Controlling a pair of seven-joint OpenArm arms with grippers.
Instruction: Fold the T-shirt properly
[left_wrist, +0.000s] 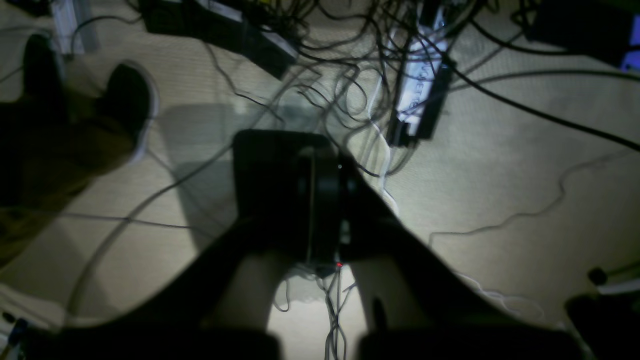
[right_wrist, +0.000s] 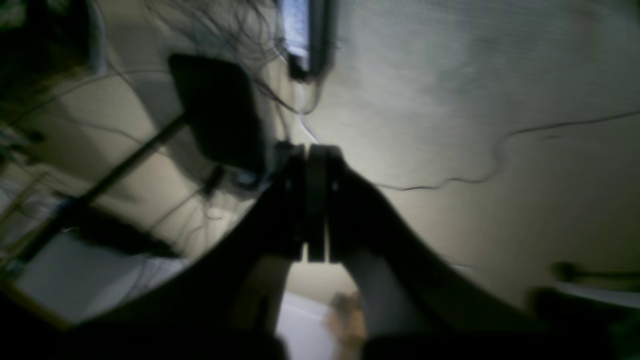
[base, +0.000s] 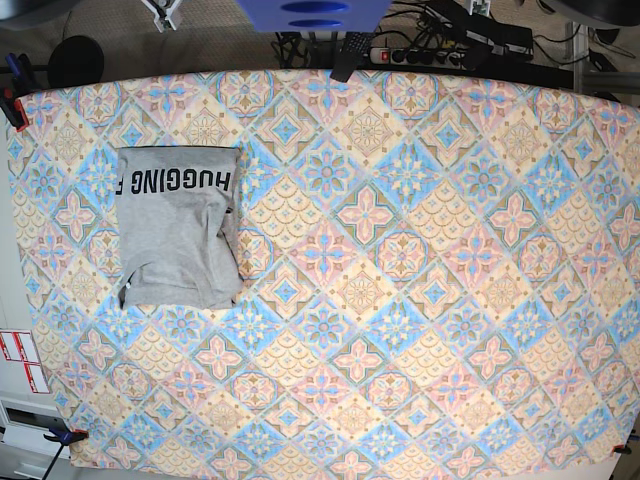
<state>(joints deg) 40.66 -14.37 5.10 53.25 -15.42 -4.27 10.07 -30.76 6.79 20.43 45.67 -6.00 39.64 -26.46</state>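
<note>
Grey T-shirt, folded into a rectangle, is seen at upper left on the patterned tablecloth. Left gripper and right gripper are shown closed, empty.

T-shirt lettering partly folded under

Both my wrist views are dim, blurred, dark-vignetted at the bottom edge; overhead base view is bright, even, sharp, nearly shadowless.

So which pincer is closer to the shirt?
Probably right: the shirt lies on that arm's side of the table. Both the left pincer and the right pincer hang shut over the floor, shirt unseen from either.
</note>
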